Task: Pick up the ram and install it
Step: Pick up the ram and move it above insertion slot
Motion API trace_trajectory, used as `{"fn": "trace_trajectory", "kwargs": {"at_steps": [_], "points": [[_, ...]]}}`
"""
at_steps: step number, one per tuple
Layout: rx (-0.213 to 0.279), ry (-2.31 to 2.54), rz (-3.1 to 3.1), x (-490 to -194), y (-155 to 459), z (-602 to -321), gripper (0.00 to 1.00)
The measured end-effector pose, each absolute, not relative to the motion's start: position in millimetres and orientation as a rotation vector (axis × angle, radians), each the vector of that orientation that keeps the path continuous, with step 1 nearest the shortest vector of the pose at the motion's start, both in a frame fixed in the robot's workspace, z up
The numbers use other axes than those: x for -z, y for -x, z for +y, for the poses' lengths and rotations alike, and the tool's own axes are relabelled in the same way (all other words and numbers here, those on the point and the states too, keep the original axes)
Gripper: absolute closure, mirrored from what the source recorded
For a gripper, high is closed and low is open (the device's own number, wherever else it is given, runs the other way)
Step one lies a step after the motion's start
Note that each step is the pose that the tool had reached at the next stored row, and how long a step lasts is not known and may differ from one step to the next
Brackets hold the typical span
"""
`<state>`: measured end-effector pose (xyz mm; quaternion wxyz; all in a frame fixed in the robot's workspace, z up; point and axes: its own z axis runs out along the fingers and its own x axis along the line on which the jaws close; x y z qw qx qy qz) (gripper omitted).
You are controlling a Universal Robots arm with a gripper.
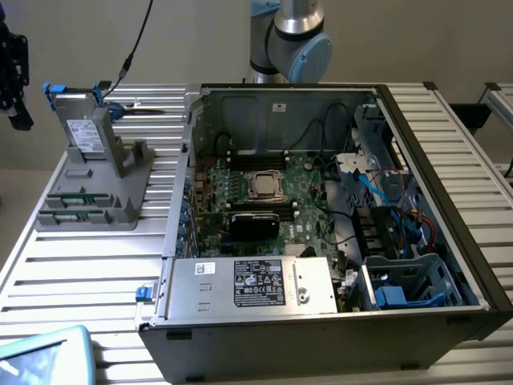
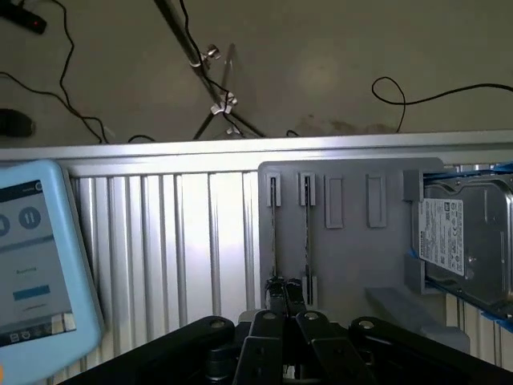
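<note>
Two ram sticks stand on edge in a grey holder (image 2: 353, 265) that has four slots. One ram stick (image 2: 274, 228) fills the outermost slot and the second ram stick (image 2: 307, 233) fills the slot beside it. The other two slots are bare. In the exterior view both sticks lie at the holder's near end, on the exterior view's left of the single open computer case (image 1: 240, 112). One grey drive (image 2: 461, 241) with a white sticker sits at the holder's far end. One pale blue tablet (image 2: 36, 257) rests on the ribbed worktop (image 2: 176, 241).

The pincer (image 2: 284, 287) is fully closed, its two fingertips pressed together, and grips nothing. It hangs over the near ends of the two sticks. Whether it touches them cannot be told.
</note>
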<state>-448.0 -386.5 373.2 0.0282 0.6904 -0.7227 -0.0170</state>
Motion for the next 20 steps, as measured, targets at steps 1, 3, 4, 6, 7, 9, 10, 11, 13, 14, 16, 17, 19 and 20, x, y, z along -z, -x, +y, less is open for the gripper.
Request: {"fn": "trace_trajectory", "kwargs": {"at_steps": [1, 3, 4, 6, 7, 9, 10, 11, 13, 14, 16, 17, 19, 20], "points": [[0.053, -2.131, -2.23, -373.2, 448.0, -386.5, 0.89], [0.053, -2.132, -2.229, -373.1, 448.0, -386.5, 0.89], [0.052, -2.134, -2.228, -373.2, 448.0, -386.5, 0.89], [0.052, -2.146, -2.216, -373.1, 448.0, -386.5, 0.89], [0.052, -2.155, -2.206, -373.2, 448.0, -386.5, 0.89], [0.051, -2.176, -2.186, -373.2, 448.0, -386.5, 0.89], [0.051, -2.182, -2.18, -373.2, 448.0, -386.5, 0.89], [0.051, -2.183, -2.178, -373.2, 448.0, -386.5, 0.89], [0.05, -2.183, -2.178, -373.2, 448.0, -386.5, 0.89], [0.05, -2.183, -2.178, -373.2, 448.0, -386.5, 0.89], [0.05, -2.183, -2.178, -373.2, 448.0, -386.5, 0.89], [0.05, -2.183, -2.178, -373.2, 448.0, -386.5, 0.89], [0.05, -2.183, -2.178, -373.1, 448.0, -386.5, 0.89], [0.051, -2.183, -2.178, -373.2, 448.0, -386.5, 0.89]]}}
